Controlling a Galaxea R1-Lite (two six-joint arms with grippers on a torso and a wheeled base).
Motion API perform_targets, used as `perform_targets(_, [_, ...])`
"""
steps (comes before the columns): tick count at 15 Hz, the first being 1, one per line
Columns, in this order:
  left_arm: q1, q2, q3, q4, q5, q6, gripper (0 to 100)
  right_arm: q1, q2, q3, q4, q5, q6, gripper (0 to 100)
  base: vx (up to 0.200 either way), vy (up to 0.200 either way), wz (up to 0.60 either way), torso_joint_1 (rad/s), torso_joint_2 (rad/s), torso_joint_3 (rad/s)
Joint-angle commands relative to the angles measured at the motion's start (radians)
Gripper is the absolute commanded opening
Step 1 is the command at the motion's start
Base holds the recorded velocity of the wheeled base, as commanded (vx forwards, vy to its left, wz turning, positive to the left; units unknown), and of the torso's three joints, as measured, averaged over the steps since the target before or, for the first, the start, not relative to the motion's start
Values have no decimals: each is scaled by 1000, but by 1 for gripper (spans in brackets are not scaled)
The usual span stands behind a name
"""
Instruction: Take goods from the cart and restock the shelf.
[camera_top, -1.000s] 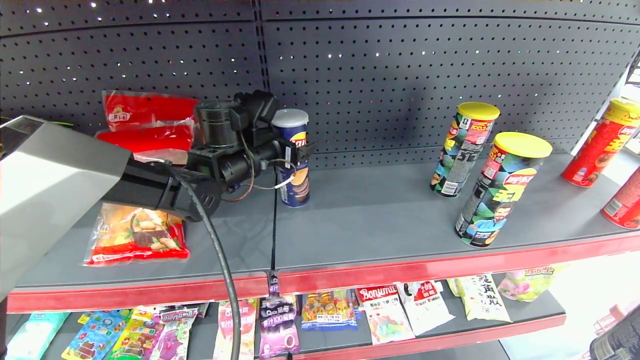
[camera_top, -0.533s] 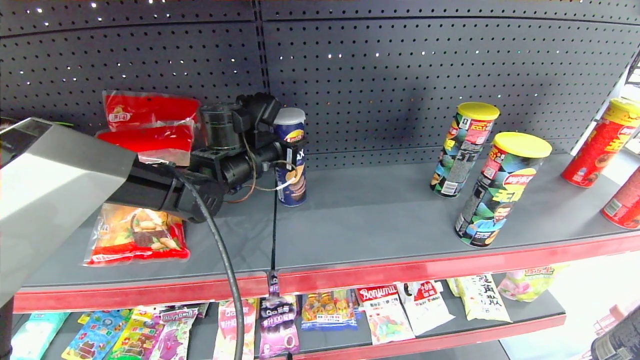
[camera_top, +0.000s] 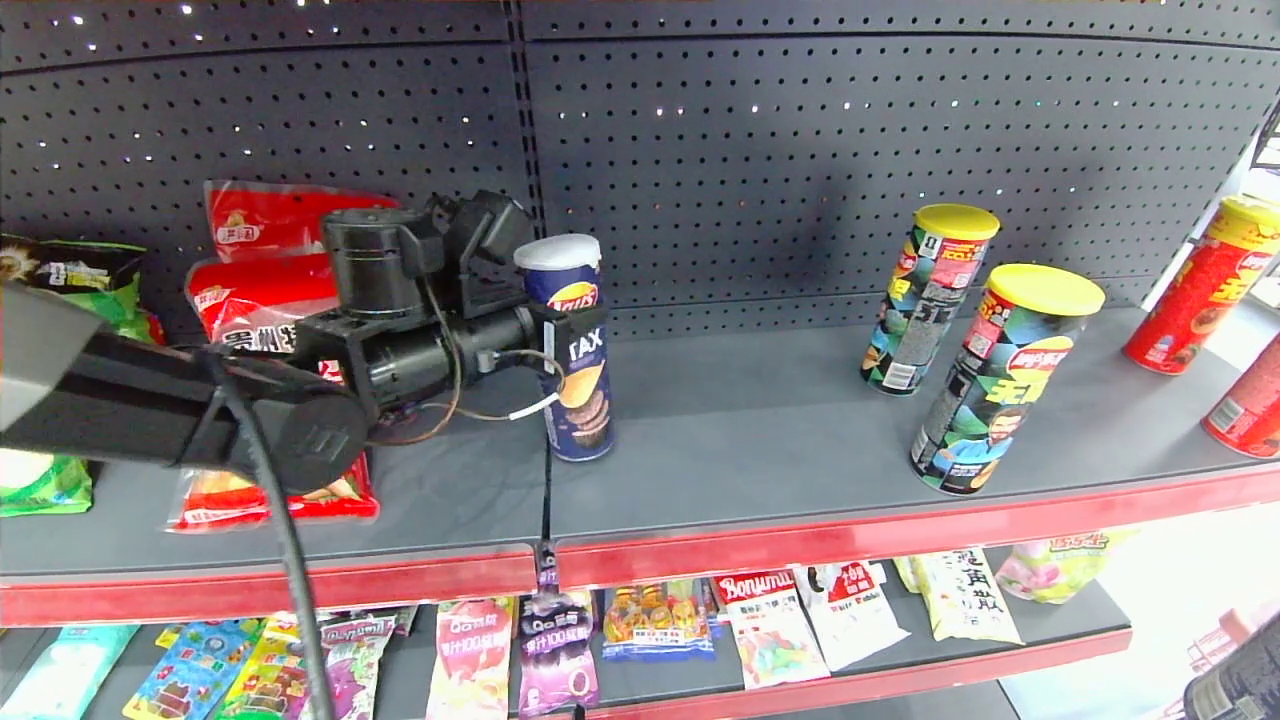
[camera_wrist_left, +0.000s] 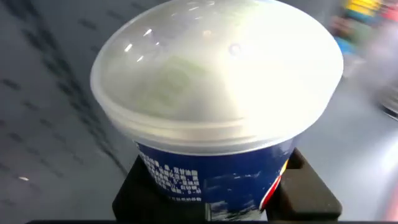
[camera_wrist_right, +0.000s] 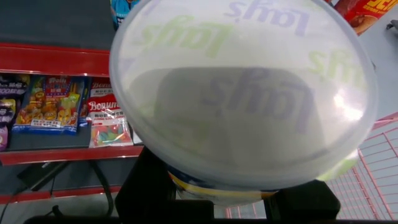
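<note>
one claw, the left gripper (camera_top: 562, 335), is clenched round a blue chip can (camera_top: 580, 390), held upright by the seam (camera_top: 547, 480) of the shelf (camera_top: 760, 440). looks like the picking-up step: gripped, now being drawn away. the right gripper (camera_wrist_right: 227, 202) is clamped on a clear-lidded can (camera_wrist_right: 242, 87). since a second ago the blue chip can's been pulled toward the front edge.

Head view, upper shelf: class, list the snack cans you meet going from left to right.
The blue can in the left pincer → patterned can at the back → patterned can nearer the front → red can.
</note>
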Motion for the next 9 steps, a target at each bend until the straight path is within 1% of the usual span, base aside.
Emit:
perform_targets(1, [-6, -135, 109, -5, -40, 12, 0, 1, 4, -5, 0, 1, -2, 0, 0, 0, 0, 0, 0, 0])
perform_targets(2, [4, -142, 130, -10, -43, 56, 0, 1, 4, -7, 1, -1, -2, 0, 0, 0, 0, 0, 0, 0])
perform_targets(3, [20, -142, 144, -30, -73, 85, 0, 1, 9, -9, 0, -2, -2, 0, 0, 0, 0, 0, 0, 0])
perform_targets(4, [32, -135, 147, -50, -141, 88, 0, 1, 12, -12, 0, -4, -2, 0, 0, 0, 0, 0, 0, 0])
perform_targets(6, [44, -118, 155, -53, -305, 93, 0, 1, 18, -13, 0, -9, -4, 0, 0, 0, 0, 0, 0, 0])
perform_targets(7, [44, -108, 159, -54, -343, 95, 0, 1, 16, -13, 0, -10, -4, 0, 0, 0, 0, 0, 0, 0])
perform_targets(8, [43, -95, 162, -61, -365, 99, 0, -1, 12, -13, 0, -12, -4, 0, 0, 0, 0, 0, 0, 0])
perform_targets(9, [43, -75, 164, -85, -383, 111, 0, -1, 10, -13, 0, -13, -5, 0, 0, 0, 0, 0, 0, 0])
